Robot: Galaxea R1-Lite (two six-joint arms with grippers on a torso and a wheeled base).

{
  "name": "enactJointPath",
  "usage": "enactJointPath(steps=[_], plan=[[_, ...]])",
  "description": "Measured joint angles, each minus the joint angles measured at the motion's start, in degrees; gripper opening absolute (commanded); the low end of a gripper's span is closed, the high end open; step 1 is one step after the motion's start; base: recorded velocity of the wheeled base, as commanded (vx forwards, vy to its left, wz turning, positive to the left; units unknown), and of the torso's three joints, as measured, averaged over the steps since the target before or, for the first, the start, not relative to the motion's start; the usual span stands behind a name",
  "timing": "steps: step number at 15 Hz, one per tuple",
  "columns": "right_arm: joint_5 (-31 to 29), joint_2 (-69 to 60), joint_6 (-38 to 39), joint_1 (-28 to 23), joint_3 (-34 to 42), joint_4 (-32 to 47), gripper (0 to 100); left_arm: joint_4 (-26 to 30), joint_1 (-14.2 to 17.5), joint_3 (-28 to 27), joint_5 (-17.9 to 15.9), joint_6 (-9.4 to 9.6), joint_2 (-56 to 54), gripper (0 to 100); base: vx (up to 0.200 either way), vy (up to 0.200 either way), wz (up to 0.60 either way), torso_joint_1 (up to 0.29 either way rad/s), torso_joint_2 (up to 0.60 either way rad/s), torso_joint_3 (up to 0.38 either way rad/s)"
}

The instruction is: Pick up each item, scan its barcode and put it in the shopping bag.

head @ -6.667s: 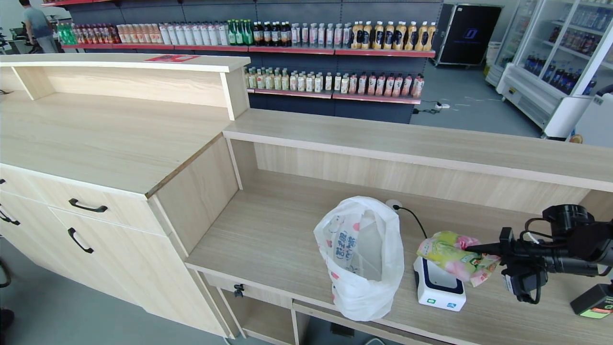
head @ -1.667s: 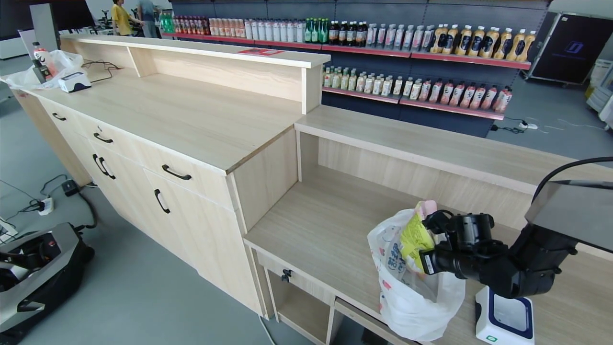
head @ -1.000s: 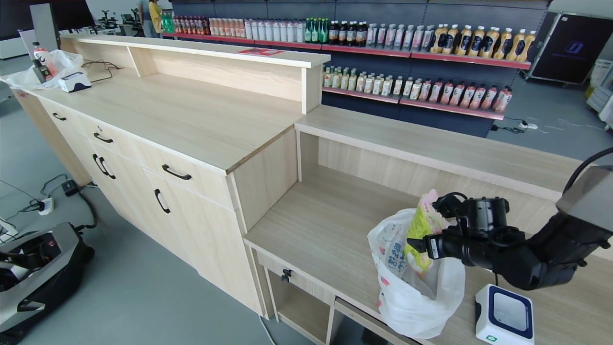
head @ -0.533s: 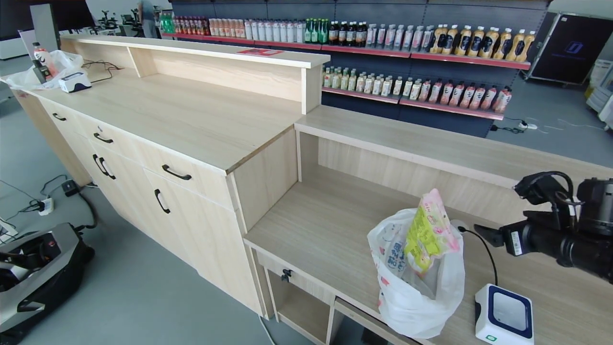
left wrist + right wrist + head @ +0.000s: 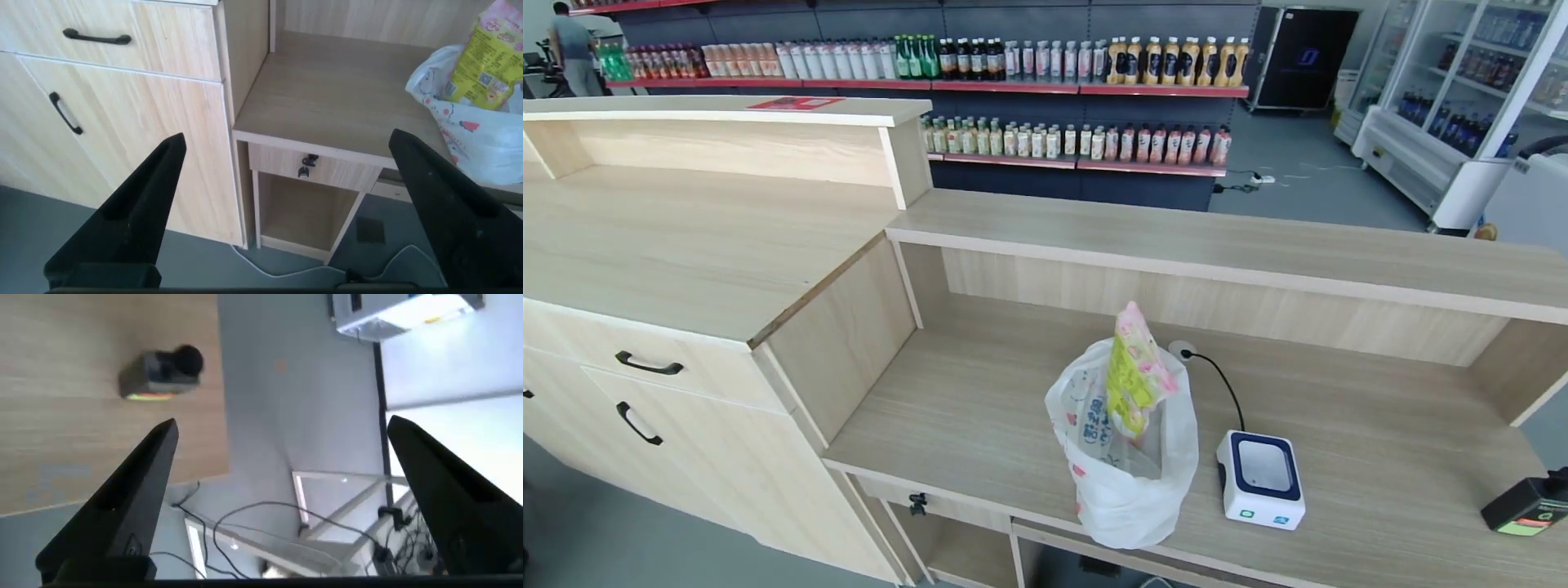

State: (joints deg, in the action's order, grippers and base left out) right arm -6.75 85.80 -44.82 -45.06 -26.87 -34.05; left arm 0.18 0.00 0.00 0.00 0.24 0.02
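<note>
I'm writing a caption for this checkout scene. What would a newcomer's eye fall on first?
First, the white shopping bag standing on the lower counter, with a yellow-and-pink snack packet sticking upright out of its mouth. Close on its right sits the white barcode scanner. Behind the counter, long rows of bottles line the store shelves.

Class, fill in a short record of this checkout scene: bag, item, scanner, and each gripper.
Shopping bag: white plastic, standing open on the lower counter
Snack packet: yellow and pink, upright in the bag, top sticking out
Scanner: white, cabled, on the counter right of the bag
Left gripper: open, empty
Right gripper: open, empty
</note>
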Motion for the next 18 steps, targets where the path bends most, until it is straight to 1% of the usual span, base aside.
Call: enactJointPath(steps=[2,6,8,11,15,18], plan=[[-0.99,2.4,-0.57,-3.78,-0.2,0.04,100,0.0,-0.05,0.0,0.0,0.02,0.0,100,0.0,0.0,0.0,0.0,0.0,0.0],[-0.72,10.31,-0.37,-6.57,-2.15,-2.51,100,0.0,0.0,0.0,0.0,0.0,0.0,100,0.0,0.0,0.0,0.0,0.0,0.0],[1.28,15.75,-0.85,-7.53,-3.41,-5.77,100,0.0,0.0,0.0,0.0,0.02,0.0,100,0.0,0.0,0.0,0.0,0.0,0.0],[5.32,23.49,-6.5,-11.2,-5.49,-10.78,100,0.0,0.0,0.0,0.0,0.0,0.0,100,0.0,0.0,0.0,0.0,0.0,0.0],[6.18,30.24,-9.05,-12.19,-9.2,-11.06,100,-0.02,0.0,0.0,-0.02,0.02,0.0,100,0.0,0.0,0.0,0.0,0.0,0.0],[10.2,33.13,-9.12,-12.24,-10.86,-11.02,100,-0.02,0.0,0.0,0.0,0.02,0.0,100,0.0,0.0,0.0,0.0,0.0,0.0]])
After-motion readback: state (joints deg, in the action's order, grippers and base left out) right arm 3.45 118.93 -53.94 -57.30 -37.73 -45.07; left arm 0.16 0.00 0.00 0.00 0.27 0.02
